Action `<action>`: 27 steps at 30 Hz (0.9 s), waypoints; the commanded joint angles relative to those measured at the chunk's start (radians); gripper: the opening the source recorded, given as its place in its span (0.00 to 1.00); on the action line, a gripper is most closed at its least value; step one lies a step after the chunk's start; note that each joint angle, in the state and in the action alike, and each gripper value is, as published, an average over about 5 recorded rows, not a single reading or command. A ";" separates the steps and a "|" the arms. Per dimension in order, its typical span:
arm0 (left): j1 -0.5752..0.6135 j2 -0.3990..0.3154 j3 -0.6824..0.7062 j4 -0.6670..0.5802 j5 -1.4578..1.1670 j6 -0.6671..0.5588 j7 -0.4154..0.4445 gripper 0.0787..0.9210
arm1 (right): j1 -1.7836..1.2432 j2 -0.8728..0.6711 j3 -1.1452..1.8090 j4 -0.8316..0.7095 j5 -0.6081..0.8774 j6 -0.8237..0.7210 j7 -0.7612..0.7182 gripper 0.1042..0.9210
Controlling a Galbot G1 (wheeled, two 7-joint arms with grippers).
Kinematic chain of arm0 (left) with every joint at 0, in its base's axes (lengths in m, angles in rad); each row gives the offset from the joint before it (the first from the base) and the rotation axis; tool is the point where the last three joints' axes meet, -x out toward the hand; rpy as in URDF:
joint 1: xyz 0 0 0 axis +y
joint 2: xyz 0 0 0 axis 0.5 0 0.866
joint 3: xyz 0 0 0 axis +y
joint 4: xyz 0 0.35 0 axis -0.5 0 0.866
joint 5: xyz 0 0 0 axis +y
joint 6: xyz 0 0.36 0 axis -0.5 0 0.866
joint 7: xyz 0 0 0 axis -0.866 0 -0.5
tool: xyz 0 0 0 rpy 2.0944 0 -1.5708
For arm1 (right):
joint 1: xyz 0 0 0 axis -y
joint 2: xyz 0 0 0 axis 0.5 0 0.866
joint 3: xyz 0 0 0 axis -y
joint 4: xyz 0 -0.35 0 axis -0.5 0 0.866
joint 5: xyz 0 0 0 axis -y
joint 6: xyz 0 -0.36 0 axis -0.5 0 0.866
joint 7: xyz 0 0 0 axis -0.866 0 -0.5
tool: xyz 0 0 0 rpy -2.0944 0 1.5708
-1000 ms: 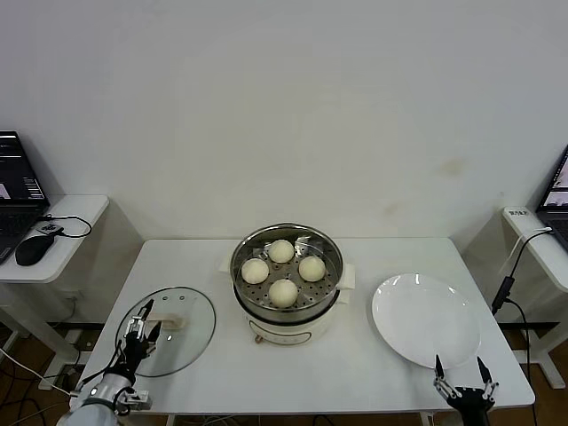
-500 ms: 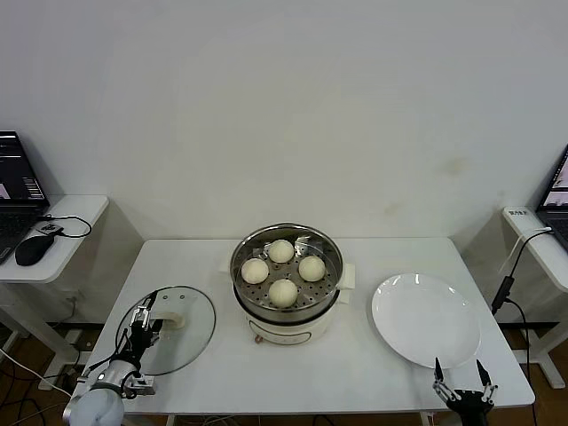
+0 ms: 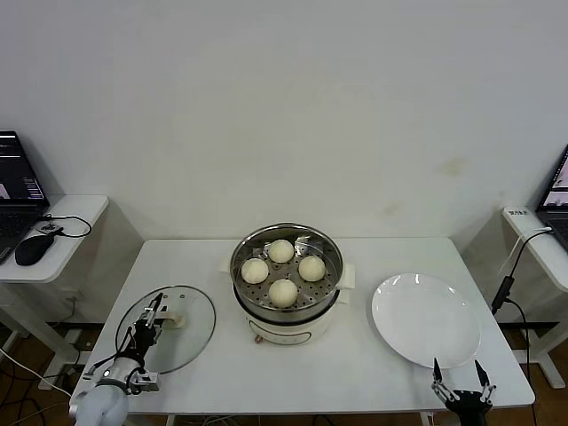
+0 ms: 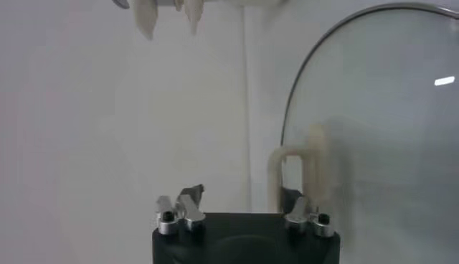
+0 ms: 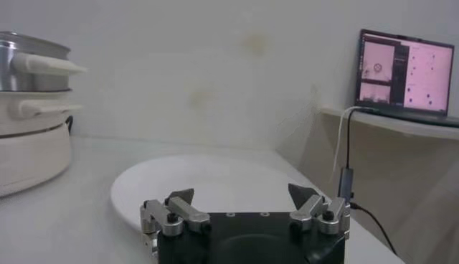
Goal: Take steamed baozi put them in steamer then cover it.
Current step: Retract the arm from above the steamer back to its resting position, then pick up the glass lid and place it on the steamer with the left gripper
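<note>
Left gripper (image 3: 153, 321) advanced onto lid (image 3: 188, 333) handle (image 3: 171, 319), half-closed, hold uncertain; off-centre pinch risks slip.

4 cream-white baozi (image 3: 282, 292) in open steel steamer (image 3: 287, 306), glass cover (image 3: 190, 333) flat left

head: high, looking down over whole table (image 3: 355, 364) | left wrist: low, close to cover (image 4: 373, 107) | right wrist: low at front-right corner, shares steamer (image 5: 32, 115) with head
</note>
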 commanded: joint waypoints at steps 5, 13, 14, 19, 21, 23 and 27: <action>-0.011 -0.006 -0.012 0.049 0.004 -0.020 -0.067 0.33 | -0.001 -0.004 -0.002 0.003 -0.001 -0.003 -0.002 0.88; 0.085 0.015 -0.065 -0.117 -0.035 0.020 -0.085 0.08 | 0.001 -0.015 -0.017 0.002 -0.006 -0.004 -0.005 0.88; 0.110 0.023 -0.075 -0.153 -0.047 0.039 -0.077 0.07 | 0.001 -0.017 -0.020 0.003 -0.006 -0.005 -0.005 0.88; 0.227 0.062 -0.123 -0.336 -0.119 0.146 -0.006 0.06 | 0.002 -0.027 -0.033 0.008 -0.015 -0.003 -0.006 0.88; 0.255 0.073 -0.144 -0.408 -0.140 0.191 0.033 0.06 | 0.001 -0.030 -0.039 0.011 -0.023 -0.001 -0.006 0.88; 0.269 0.079 -0.162 -0.471 -0.163 0.232 0.068 0.06 | -0.002 -0.033 -0.045 0.015 -0.030 0.002 -0.006 0.88; 0.269 0.087 -0.166 -0.586 -0.206 0.300 0.129 0.06 | -0.010 -0.037 -0.059 0.025 -0.040 0.006 -0.005 0.88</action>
